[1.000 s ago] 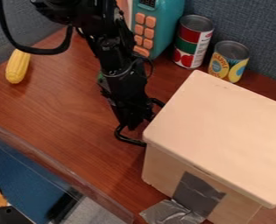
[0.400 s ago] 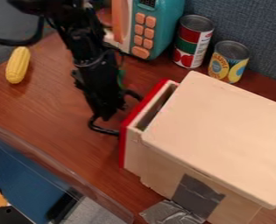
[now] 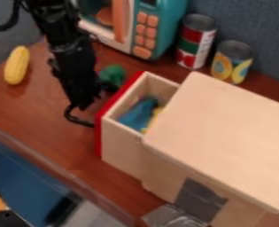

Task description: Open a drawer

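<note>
The black gripper (image 3: 101, 106) hangs at the left of the wooden box (image 3: 224, 133), at the drawer's red front (image 3: 98, 139). It holds the drawer's curved black handle at the middle, the handle's ends on the red panel. The drawer (image 3: 121, 148) juts out of the box's left side, standing well open. Inside it lie a blue item (image 3: 140, 113) and a bit of something yellow (image 3: 155, 116).
A green object (image 3: 112, 74) sits behind the gripper, beside the drawer. Yellow corn (image 3: 17, 65) lies at left. A teal toy microwave (image 3: 165, 26) and two cans (image 3: 195, 42) (image 3: 231, 62) stand behind. Tape (image 3: 200, 197) covers part of the box's near side.
The gripper has moved left, and the drawer has slid out with it from closed to well open. Its contents and the green object have come into sight.
</note>
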Controlling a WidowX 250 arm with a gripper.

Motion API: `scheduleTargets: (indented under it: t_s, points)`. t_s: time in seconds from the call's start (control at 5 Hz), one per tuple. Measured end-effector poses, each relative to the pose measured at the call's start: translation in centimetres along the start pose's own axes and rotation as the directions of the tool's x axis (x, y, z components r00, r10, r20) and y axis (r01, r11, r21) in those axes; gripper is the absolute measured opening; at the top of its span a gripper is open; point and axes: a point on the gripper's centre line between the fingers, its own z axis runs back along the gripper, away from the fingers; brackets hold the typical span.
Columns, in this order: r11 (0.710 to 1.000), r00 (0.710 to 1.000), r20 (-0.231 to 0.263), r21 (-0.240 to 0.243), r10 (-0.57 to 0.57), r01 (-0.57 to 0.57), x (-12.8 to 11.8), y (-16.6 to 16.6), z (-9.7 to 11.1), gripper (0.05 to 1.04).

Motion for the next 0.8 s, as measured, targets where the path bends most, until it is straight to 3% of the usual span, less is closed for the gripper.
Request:
scheduleTargets:
  t_s: [0.8]
  points:
    - [1.0,1.0,-0.006,0.004,0.004,-0.004,-0.3,2.5,1.5,0.181]
